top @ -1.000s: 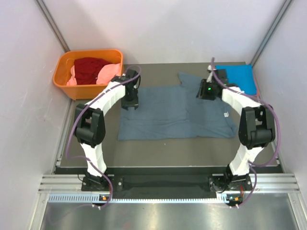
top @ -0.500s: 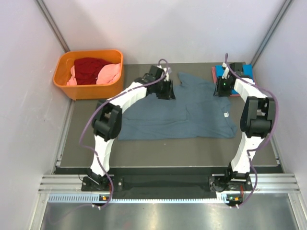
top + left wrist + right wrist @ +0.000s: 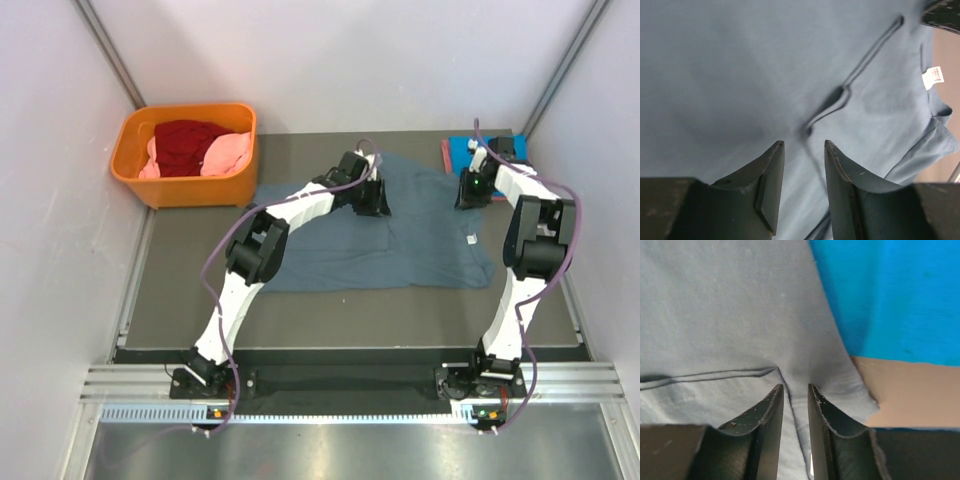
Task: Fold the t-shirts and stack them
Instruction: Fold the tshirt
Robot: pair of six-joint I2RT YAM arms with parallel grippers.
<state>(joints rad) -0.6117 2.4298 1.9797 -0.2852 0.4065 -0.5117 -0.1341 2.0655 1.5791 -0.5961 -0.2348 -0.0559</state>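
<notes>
The grey-blue t-shirt (image 3: 400, 235) is spread on the surface (image 3: 330, 310). The left tool (image 3: 803, 143) is held apart above it, the right tool (image 3: 795, 386) narrowly apart at its edge. Limp, light cloth is expected; hems are best pinched.

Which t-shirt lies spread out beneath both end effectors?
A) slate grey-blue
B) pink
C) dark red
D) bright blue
A: the slate grey-blue t-shirt fills both wrist views beneath the left end effector and the right end effector, with the bright blue t-shirt only off to the side.
</notes>
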